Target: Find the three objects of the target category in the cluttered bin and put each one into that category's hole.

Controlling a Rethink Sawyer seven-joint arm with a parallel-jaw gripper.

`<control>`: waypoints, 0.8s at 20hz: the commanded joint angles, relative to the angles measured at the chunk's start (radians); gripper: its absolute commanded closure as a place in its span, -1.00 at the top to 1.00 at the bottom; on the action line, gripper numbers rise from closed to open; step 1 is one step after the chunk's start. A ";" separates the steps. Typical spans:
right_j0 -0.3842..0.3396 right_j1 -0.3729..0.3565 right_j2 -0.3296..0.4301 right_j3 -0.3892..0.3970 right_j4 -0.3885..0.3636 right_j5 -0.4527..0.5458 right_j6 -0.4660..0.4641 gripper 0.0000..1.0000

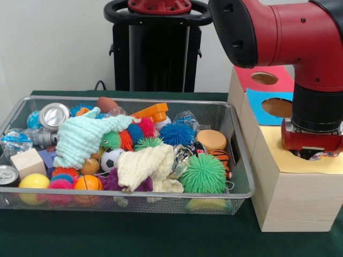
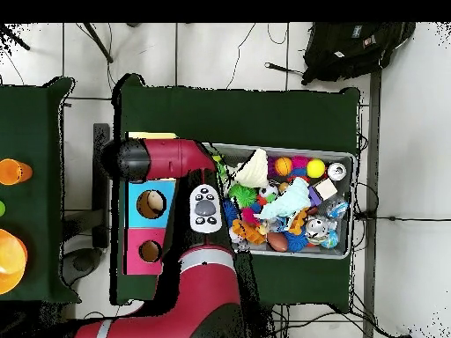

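While the tool [image 1: 312, 153] sat low in the yellow hole [image 1: 300, 160] of the wooden box [image 1: 292, 198], its grip hidden, the remaining targets lay sideways in the wire bin [image 1: 238, 182] alongside.

Arm [image 1: 300, 43] blocks yellow hole [image 1: 313, 155]; blue hole [image 1: 277, 107], pink hole [image 1: 264, 78] clear; bin [image 1: 236, 160] packed tight.
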 commanded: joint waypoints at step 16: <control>-0.135 -0.130 0.097 0.121 -0.014 0.182 -0.028 -1.00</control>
